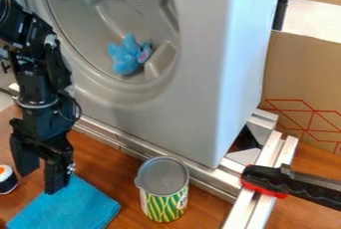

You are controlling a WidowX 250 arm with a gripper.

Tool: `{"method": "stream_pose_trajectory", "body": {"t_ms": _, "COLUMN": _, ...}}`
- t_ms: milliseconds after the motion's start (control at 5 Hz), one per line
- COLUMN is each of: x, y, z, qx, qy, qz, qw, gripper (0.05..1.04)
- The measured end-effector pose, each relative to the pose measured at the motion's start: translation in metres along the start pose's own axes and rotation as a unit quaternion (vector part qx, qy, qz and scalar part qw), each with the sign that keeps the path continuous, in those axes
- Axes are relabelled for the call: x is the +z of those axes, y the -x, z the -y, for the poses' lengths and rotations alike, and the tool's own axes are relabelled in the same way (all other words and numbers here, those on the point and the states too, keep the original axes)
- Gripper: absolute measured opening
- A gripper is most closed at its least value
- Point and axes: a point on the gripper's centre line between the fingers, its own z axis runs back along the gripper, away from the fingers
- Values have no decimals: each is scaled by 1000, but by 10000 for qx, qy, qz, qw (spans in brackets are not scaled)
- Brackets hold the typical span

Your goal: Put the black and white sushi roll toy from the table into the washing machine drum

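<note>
I have my black two-finger claw hanging low over the brown wooden table, and its two fingers are spread apart with a gap between them. One finger is right by the top edge of the flat, bright blue cloth, but I can't tell if they touch. The cloth lies on the table, near the bottom left of my view. Just beside the claw, I see a small white and black round toy with an orange top. To the right of the cloth, a can with a grey lid and green and yellow stripes stands up. Behind them is a big grey machine with a round hollow, and a fuzzy blue toy sits inside the hollow.
</note>
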Motion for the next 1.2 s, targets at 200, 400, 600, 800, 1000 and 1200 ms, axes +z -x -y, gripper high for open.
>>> {"method": "stream_pose_trajectory", "body": {"t_ms": 200, "x": -4, "y": 1, "z": 1, "qx": 0, "qy": 36, "qz": -77, "qw": 10000, "gripper": 999}}
{"method": "stream_pose_trajectory", "body": {"t_ms": 400, "x": -4, "y": 5, "z": -26, "qx": 149, "qy": -146, "qz": 49, "qw": 9998, "gripper": 999}}
{"method": "stream_pose_trajectory", "body": {"t_ms": 600, "x": -3, "y": 7, "z": -44, "qx": 329, "qy": -245, "qz": 313, "qw": 9987, "gripper": 999}}
{"method": "stream_pose_trajectory", "body": {"t_ms": 800, "x": 0, "y": 8, "z": -61, "qx": 296, "qy": -520, "qz": 352, "qw": 9976, "gripper": 999}}
{"method": "stream_pose_trajectory", "body": {"t_ms": 1000, "x": -2, "y": 1, "z": -71, "qx": 79, "qy": -630, "qz": 367, "qw": 9973, "gripper": 999}}
{"method": "stream_pose_trajectory", "body": {"t_ms": 1200, "x": -2, "y": 1, "z": -80, "qx": -131, "qy": -676, "qz": 439, "qw": 9967, "gripper": 999}}
